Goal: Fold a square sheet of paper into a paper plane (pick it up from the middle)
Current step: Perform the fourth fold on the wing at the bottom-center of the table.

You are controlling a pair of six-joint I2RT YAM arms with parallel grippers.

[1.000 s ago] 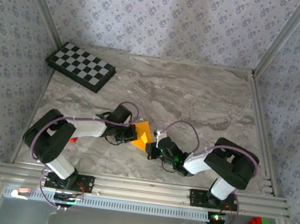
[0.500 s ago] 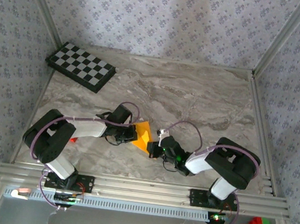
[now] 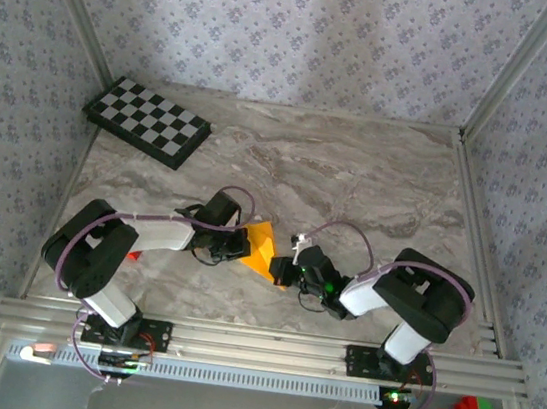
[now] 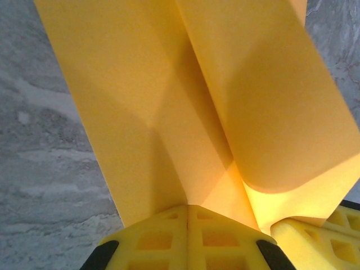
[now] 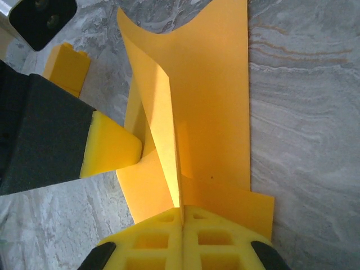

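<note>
Left to right in the overhead view.

**Left hand** point(image 3: 236, 244): clenched on the square sheet of paper point(image 3: 261, 247). Its wrist view has the yellow pads pressed together with the sheet running into the seam.

**Sheet:** lower middle of the overhead frame, spanned between the two hands, low over the desk point(image 3: 358, 175). It is partly folded. One flap stands up along the middle in a soft curve and is not pressed flat.

**Right hand** point(image 3: 287, 271): also clenched on the sheet, pads meeting on the edge opposite the left hand's grip.

**Risks**
- Both hands grip one thin sheet. Any pull apart could tear it at a pinch point or drag it out of one grip.
- Pushing the hands together could buckle the raised flap and set a crooked crease.
- The flap is rounded, so pressing it down without alignment could leave the fold off the centre line.

**Not established**
- In the overhead view, the hands cover parts of the sheet's ends and hide some of its outline.
- The left wrist view cuts off the sheet's far edge.
- How deep either grip reaches is hidden by the pads.
- I cannot tell whether the sheet touches the desk.
- A small red item point(image 3: 134, 255) beneath the left arm is too small to identify.
</note>
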